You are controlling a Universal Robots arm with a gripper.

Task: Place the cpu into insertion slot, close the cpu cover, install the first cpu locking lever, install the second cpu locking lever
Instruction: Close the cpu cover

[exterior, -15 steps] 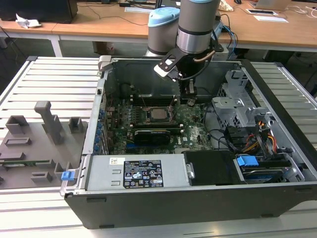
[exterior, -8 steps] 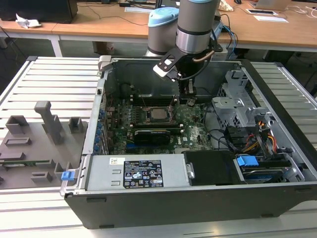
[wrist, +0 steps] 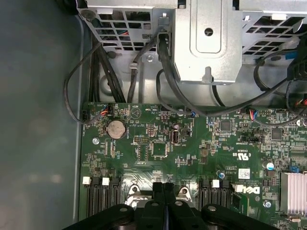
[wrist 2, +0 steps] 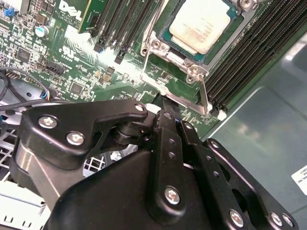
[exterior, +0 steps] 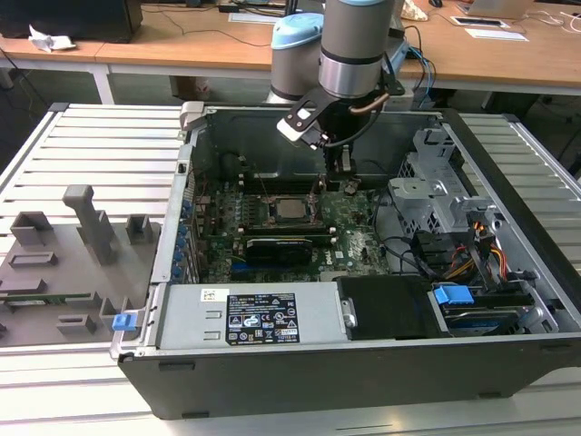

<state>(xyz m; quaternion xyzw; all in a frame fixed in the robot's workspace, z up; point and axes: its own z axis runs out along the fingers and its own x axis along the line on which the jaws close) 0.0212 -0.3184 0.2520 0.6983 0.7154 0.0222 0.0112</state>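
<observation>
The cpu point(exterior: 290, 210) lies flat in the insertion slot point(wrist 2: 163, 34) on the green motherboard, its pale metal face point(wrist 2: 204, 24) up. The cpu cover point(wrist 2: 172, 92), a thin silver frame with a cut-out centre, is swung open off the slot, on the side toward my fingers. My gripper point(exterior: 343, 168) hangs inside the case, just to the exterior view's right of the slot. Its black fingers are shut together, and the tips point(wrist 2: 165, 101) meet the cover's outer edge. In the first wrist view the gripper point(wrist: 163, 187) points down at the board between two silver socket screws.
A black graphics card point(exterior: 281, 245) lies in front of the slot, and a power supply point(exterior: 250, 313) in front of that. A metal drive cage point(exterior: 436, 195) with cables point(wrist: 163, 57) stands to the exterior view's right. Memory slots point(wrist 2: 249, 52) flank the socket. Grey fixtures point(exterior: 82, 227) sit outside the case.
</observation>
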